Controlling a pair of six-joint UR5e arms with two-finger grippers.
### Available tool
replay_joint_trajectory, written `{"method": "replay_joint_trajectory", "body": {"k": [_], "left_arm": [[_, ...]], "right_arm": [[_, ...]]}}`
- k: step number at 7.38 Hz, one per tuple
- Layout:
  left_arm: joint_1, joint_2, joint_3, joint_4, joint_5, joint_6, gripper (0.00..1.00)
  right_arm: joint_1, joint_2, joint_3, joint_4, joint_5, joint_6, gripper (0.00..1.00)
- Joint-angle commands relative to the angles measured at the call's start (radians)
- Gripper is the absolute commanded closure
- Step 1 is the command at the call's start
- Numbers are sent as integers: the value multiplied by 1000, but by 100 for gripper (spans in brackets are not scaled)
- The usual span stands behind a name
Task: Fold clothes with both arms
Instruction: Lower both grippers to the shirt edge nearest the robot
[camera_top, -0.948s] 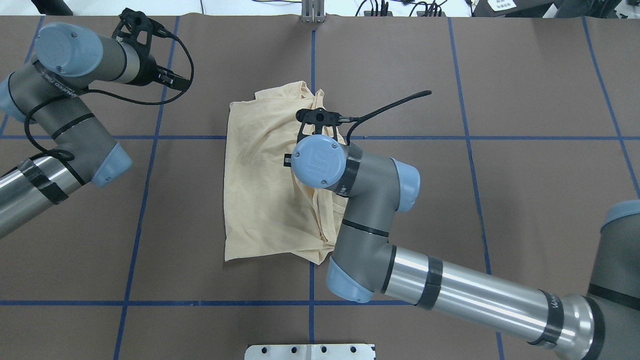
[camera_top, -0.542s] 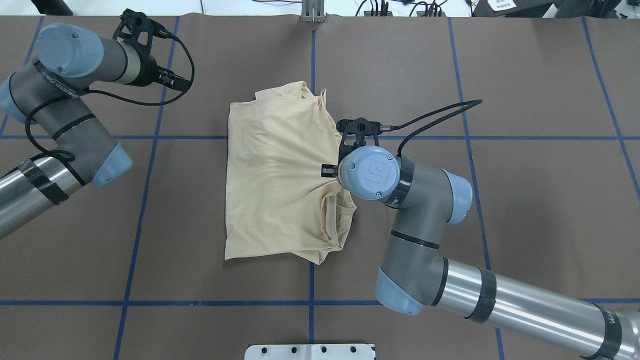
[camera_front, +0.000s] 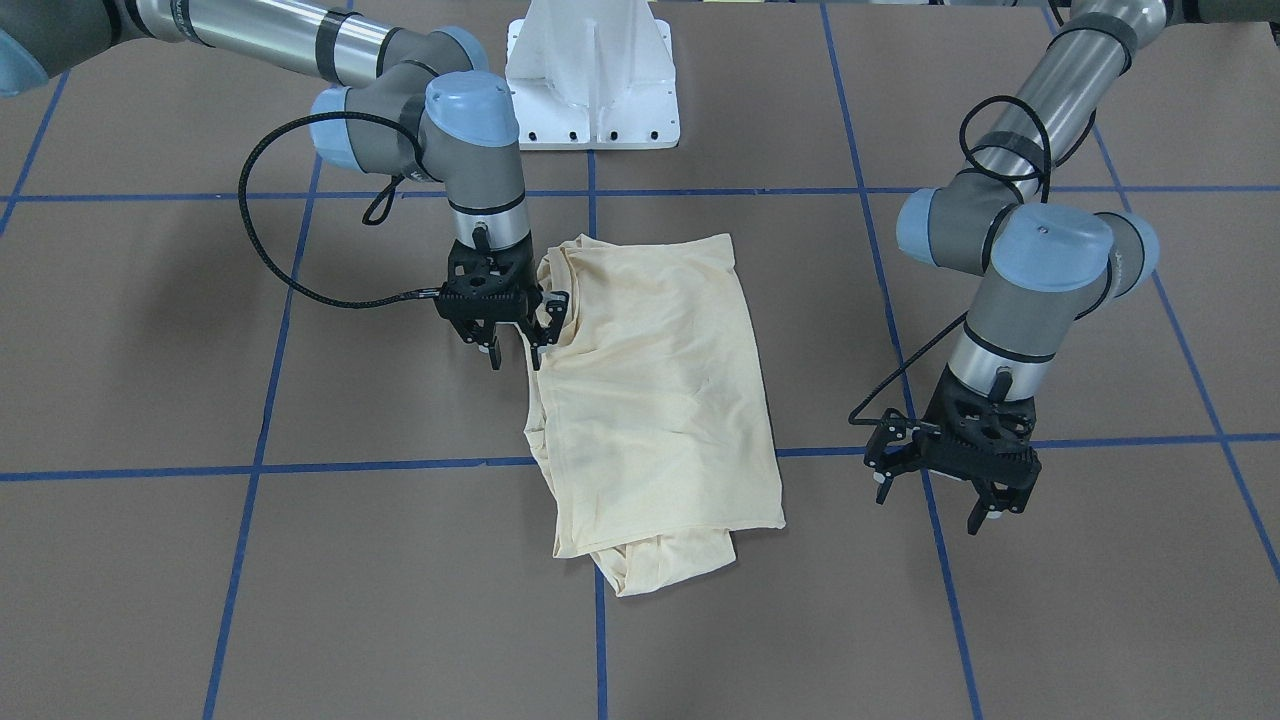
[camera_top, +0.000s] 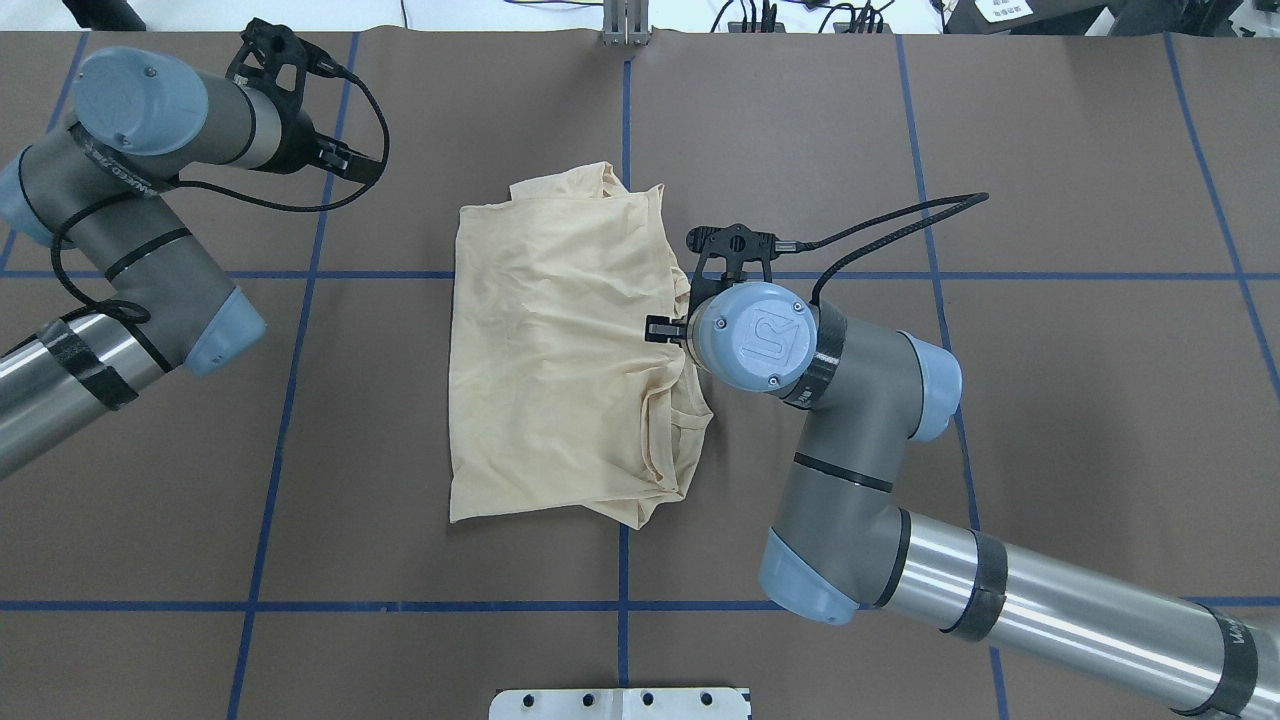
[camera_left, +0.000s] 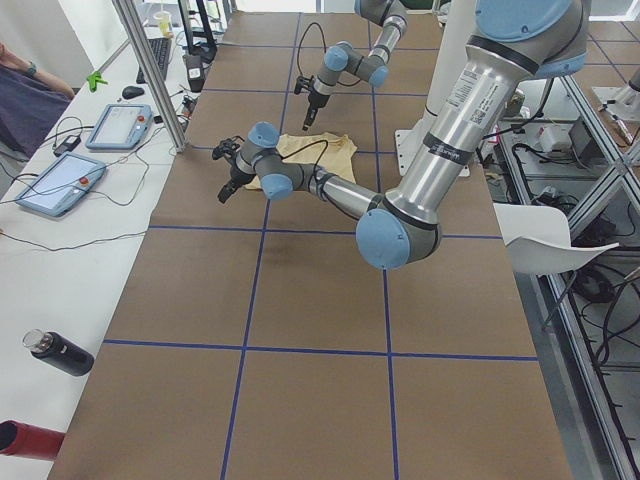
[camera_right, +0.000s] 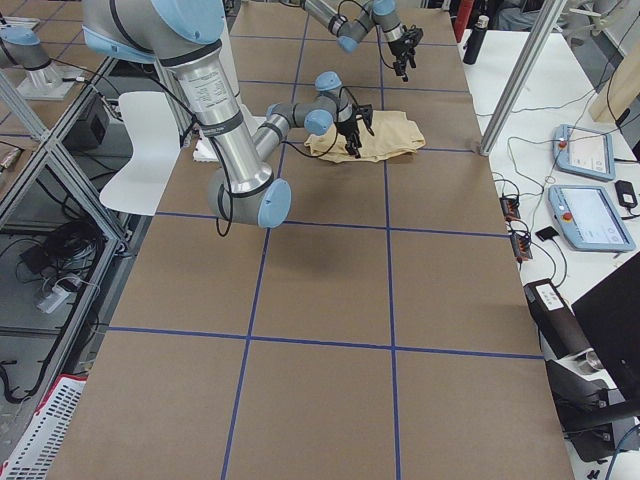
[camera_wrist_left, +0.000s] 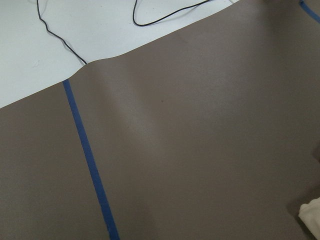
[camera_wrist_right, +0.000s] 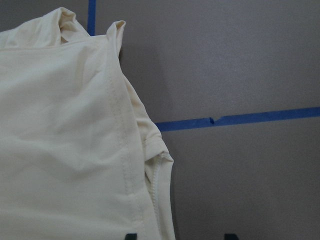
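**Overhead exterior: right pincer (camera_front: 515, 350) open at the shirt's right long edge**

From the robot-side edge of the desk (camera_top: 1050, 150), the right arm (camera_top: 1000, 590) extends toward the middle, its wrist over the right margin of the T-shirt (camera_top: 550, 360). The T-shirt lies at the desk's centre, folded into a rough rectangle. Its long axis runs from the robot-side edge toward the far edge. Loose layers bunch at its near right corner and again at its far end.

The right pincer stands about midway along that right long edge. In the right wrist view its fingertips (camera_wrist_right: 131, 235) are apart, one over cloth and the other over bare desk, with the hem between them. It is spread and clamps nothing.

So the cloth lies to this pincer's left, and the hem runs crosswise to the line on which the jaws would close. A pinch here would probably catch the edge, and a carry toward the desk's left edge would fold the shirt across its short width.

Farther off, toward the desk's far left corner, the left pincer (camera_front: 940, 488) hangs over bare desk. It is apart from the shirt's far left corner, its jaws spread and empty. The left wrist view catches only a scrap of cloth.

The right arm is plainly the nearer. The left arm (camera_top: 130, 240) would need to come in before it could share a fold.
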Motion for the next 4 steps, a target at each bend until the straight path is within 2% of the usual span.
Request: {"method": "replay_joint_trajectory", "body": {"k": [1,2,4], "left_arm": [[0,0,0,0,1,0,0],[0,0,2,0,1,0,0],[0,0,2,0,1,0,0]], "right_arm": [[-35,47,2,-110,6,109,0],[-72,91,4,-208,5,152,0],[-154,99,4,-290,-6,179,0]]}}
